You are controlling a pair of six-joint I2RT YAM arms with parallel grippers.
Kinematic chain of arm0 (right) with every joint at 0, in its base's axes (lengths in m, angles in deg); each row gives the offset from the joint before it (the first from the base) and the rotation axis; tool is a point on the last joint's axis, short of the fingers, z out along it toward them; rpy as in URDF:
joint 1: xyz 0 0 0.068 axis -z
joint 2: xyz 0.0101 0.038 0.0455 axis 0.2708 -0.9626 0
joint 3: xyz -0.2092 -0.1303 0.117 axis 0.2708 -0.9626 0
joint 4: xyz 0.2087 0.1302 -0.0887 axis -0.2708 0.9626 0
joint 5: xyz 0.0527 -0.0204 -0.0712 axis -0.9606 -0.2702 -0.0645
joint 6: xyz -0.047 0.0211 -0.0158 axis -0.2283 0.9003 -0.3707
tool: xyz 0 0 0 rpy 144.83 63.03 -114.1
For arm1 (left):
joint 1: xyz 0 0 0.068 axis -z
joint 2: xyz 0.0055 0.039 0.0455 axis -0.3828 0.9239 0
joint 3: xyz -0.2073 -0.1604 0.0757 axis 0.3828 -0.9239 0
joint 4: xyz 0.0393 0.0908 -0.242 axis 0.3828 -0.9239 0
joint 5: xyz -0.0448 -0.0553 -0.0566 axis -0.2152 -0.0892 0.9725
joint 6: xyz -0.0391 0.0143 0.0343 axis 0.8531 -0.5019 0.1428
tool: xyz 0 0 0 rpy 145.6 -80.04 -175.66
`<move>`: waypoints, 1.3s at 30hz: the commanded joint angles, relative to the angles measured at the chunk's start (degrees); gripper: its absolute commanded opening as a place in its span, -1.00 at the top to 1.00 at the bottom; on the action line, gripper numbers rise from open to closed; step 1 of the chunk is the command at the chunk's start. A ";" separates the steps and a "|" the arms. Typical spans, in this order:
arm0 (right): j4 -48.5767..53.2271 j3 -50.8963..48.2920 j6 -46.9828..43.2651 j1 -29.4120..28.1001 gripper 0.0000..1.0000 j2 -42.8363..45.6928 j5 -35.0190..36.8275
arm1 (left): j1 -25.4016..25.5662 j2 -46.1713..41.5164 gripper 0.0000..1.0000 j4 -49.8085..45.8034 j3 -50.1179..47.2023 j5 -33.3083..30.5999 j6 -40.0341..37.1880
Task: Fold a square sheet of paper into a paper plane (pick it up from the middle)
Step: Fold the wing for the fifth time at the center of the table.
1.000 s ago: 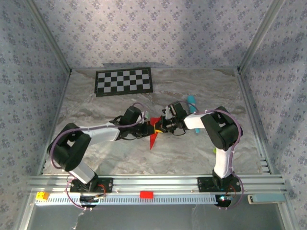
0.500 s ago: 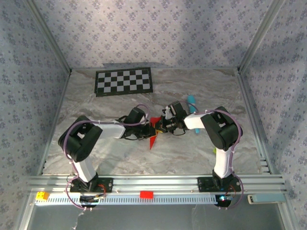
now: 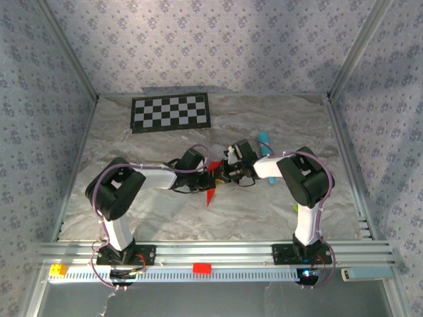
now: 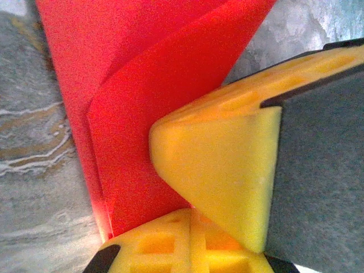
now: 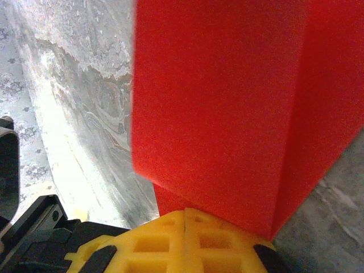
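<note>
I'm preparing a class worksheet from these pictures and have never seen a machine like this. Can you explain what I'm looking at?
These are two robot arms bolted at the near edge of a marbled table. The wide picture comes from a camera above and behind them; each close-up comes from a camera on one wrist. In the middle, the left claw and right claw meet, both shut on a partly folded red paper; the right wrist view shows its layers rising from the closed yellow fingers. A checkerboard lies at the back, a teal stick near the right arm.
</note>
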 commanded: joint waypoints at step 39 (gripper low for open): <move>5.65 -1.06 -10.20 3.80 0.91 0.60 5.64 | 1.41 -0.41 1.00 -3.05 -10.96 2.82 -5.33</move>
